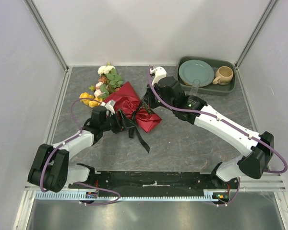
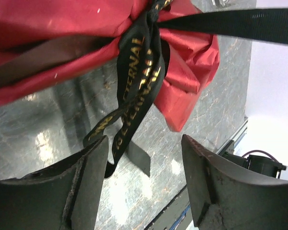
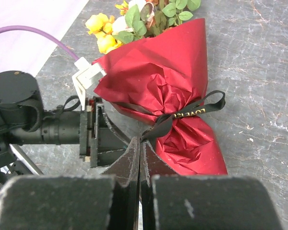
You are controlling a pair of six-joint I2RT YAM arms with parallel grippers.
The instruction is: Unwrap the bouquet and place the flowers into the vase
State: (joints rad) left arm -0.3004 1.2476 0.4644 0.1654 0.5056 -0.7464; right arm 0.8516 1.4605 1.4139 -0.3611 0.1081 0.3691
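Observation:
The bouquet (image 1: 129,103) lies in mid-table in dark red wrap (image 3: 158,81), with its flowers (image 1: 105,79) pointing to the far left. A black ribbon with gold lettering (image 2: 137,72) ties its waist. My right gripper (image 3: 141,141) is shut on one ribbon end, which runs taut from the knot (image 2: 230,21). My left gripper (image 2: 144,141) is open just below the knot, and a loose ribbon tail hangs beside its left finger (image 2: 86,182). The tail is between its fingers. The small clear vase (image 1: 196,87) stands faintly visible by the tray.
A dark green tray (image 1: 206,91) at the back right holds a teal plate (image 1: 196,72) and a beige mug (image 1: 224,75). White walls enclose the table on three sides. A ribbon tail trails toward the near edge (image 1: 144,141).

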